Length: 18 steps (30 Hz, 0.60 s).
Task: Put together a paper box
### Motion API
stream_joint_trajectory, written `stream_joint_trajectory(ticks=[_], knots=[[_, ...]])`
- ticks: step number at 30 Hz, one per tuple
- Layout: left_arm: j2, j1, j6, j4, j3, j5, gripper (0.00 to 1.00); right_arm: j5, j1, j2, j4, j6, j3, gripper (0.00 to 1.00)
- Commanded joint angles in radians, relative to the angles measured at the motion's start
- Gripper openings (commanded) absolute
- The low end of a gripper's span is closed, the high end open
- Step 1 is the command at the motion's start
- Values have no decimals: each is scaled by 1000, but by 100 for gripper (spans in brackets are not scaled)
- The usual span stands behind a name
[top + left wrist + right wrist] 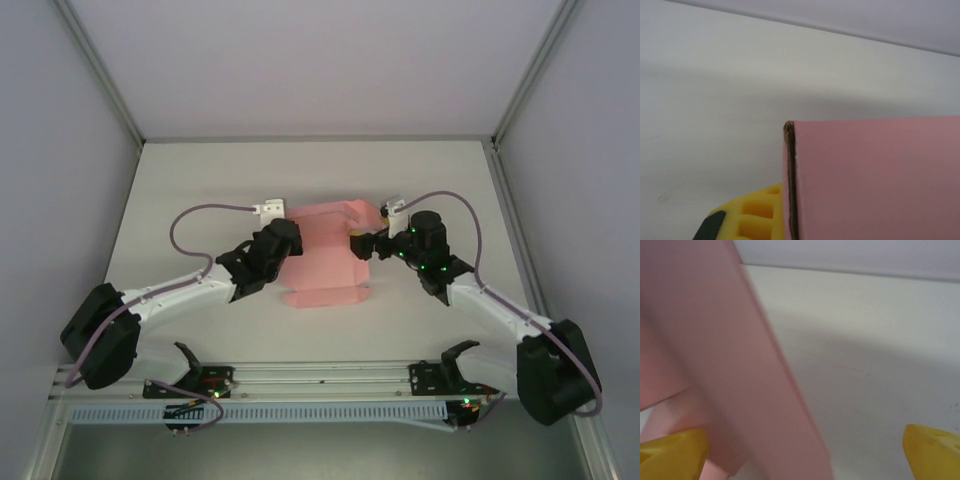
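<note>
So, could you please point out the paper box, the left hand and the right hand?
paper box (325, 270), top view, middle of the pink card.
left hand (288, 243), top view, its tip at the card's left edge.
right hand (360, 245), top view, between its open fingers at the card's right edge.

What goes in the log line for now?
left gripper shut on paper box | right gripper open, straddling its flap | box unfinished

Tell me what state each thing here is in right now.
paper box: partly folded, one panel standing upright, not yet closed into a box.
left gripper: shut on an edge of the paper box.
right gripper: wide open around a flap of the box, not pinching it.
</note>
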Motion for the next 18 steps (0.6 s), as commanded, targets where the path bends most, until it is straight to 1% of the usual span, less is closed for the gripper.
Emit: stream_joint_trajectory(ticks=[1,5,7,9,12,13,15,16,18], knots=[[-1,50,-17,-15,17,54,0,62,-1,-161,-133,-56,-2,100],[-33,77,11,9,-14,90,0,117,-59,-345,-185,-73,-50,100],[-46,88,27,3,-18,106,0,137,-118,-369,-188,-35,-37,100],[-53,89,52,1,-17,120,0,127,-196,-324,-209,19,8,100],[-65,89,72,13,-27,145,0,2,-310,-163,-247,59,116,100],[-71,89,72,21,-32,153,0,-49,-331,-96,-259,66,155,99],[-75,89,80,36,-40,163,0,-145,-343,16,-304,77,238,94],[-75,88,78,39,-40,167,0,-233,-343,71,-320,64,276,91],[-74,88,84,41,-41,175,0,-425,-341,154,-293,46,309,89]])
